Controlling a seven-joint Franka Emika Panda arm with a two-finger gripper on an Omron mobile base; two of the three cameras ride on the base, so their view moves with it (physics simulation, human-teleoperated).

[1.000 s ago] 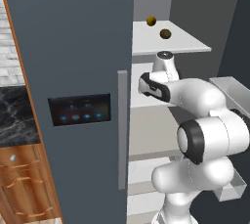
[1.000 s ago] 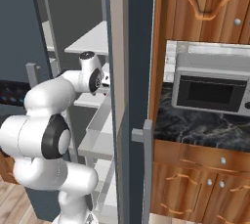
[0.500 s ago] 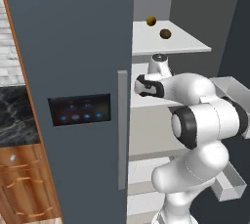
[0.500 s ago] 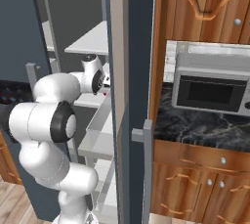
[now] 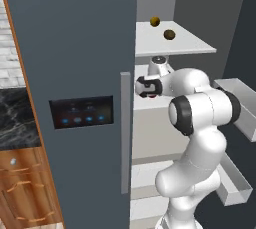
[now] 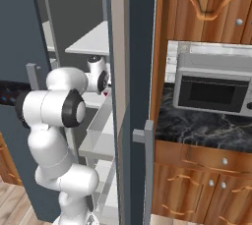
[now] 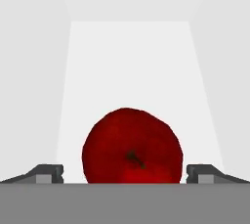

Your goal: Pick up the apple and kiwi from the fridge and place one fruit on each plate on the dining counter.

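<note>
The tall slate blue-grey fridge point(image 5: 75, 73) stands open, its black panel of blue lights point(image 5: 81, 112) on the closed side and its pale grey shelves point(image 5: 175, 43) bared on the other. The white Franka arm point(image 5: 200, 123) reaches in under the upper shelf, towards the fridge's inner space.

On that upper shelf sits a small dull olive-brown roundish kiwi point(image 5: 169, 34), with a second small yellowish-brown round fruit point(image 5: 155, 21) just behind it; which of the two is the kiwi is hard to be sure of at this size.

The small glossy red round apple point(image 7: 132, 145) lies on a lower pale shelf, right in front of the gripper point(image 7: 124, 173). The gripper's two dark fingertips point(image 7: 47, 173) stand wide apart, one on either side of the apple and clear of it, so it is open and holds nothing.

As a judgement, the task is at its very start: the first grasp is being lined up, the jaws have yet to close, the kiwi lies untouched, and no fruit has gone to a plate.
</note>
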